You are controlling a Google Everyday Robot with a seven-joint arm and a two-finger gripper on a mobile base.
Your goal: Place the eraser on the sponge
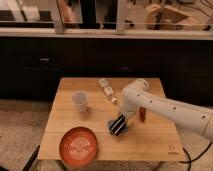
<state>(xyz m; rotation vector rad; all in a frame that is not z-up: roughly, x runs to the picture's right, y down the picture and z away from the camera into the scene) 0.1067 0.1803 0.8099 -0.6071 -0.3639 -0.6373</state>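
- Orange plate (79, 146) — at the table's (150, 142) near edge, 8 o'clock from the gripper.
- Gripper (118, 125) low over mid-table; whether it grips anything cannot be told. Blue sponge (111, 123) beneath it.
- Brown object (142, 114) at 2 o'clock, beside the arm.
- White cup (80, 101) at 10 o'clock; small white pieces (105, 86) at 11 — farthest back.

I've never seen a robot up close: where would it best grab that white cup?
Probably across the side wall of the white cup, coming in level from the side facing the gripper, which hangs low over the table. The cup stands upright and round, with nothing touching it.
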